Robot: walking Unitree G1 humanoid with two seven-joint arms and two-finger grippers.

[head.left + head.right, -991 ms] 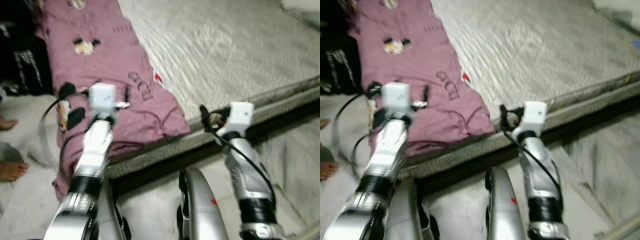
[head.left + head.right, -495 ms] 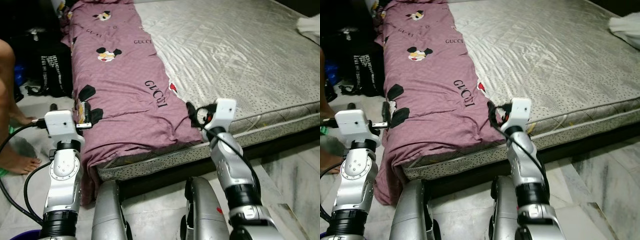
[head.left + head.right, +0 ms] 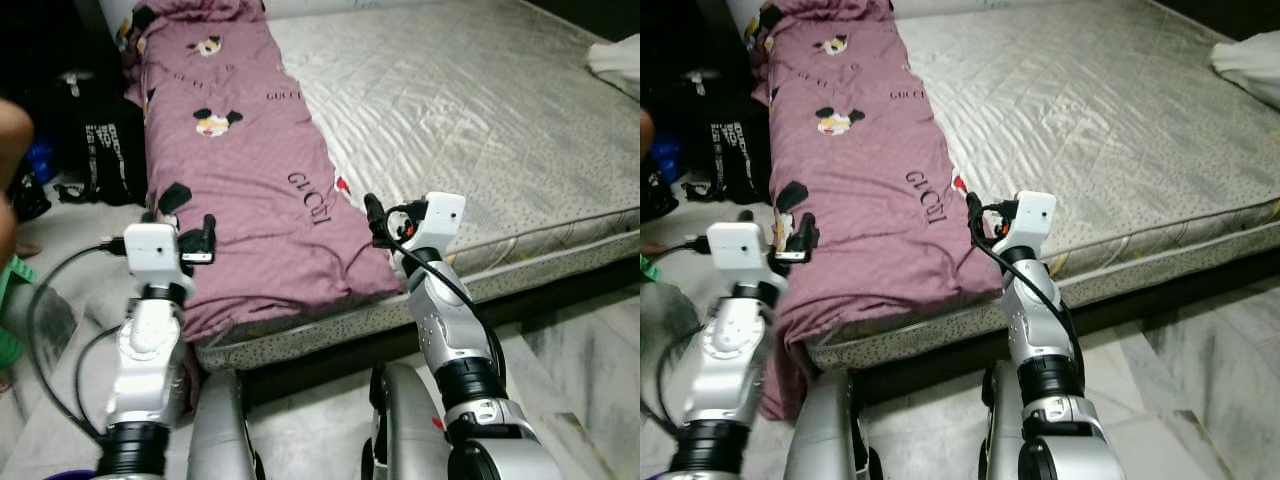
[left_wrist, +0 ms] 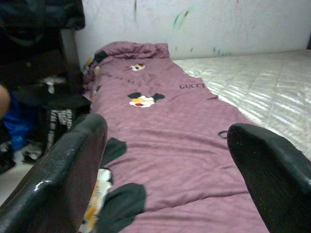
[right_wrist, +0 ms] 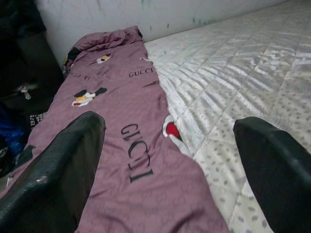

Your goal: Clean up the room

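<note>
While raised over purple blanket [image 3: 255, 190] | both tools [image 3: 205, 238] [image 3: 372, 215] spread

Even indoor light, sheen on the mattress [image 3: 470, 110], dark upper-left corner, wrist views' near fingers blurred.

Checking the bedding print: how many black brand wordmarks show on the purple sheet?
3 on the purple cartoon-print bedsheet: one near the top left, one by the mattress-side edge, one large near the foot. Folds may hide more.

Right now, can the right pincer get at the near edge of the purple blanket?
Probably yes. The right pincer is open and raised just over the blanket's right edge near the mattress corner, with nothing lying between them. Depth is hard to judge, so it may need to lower a little.
</note>
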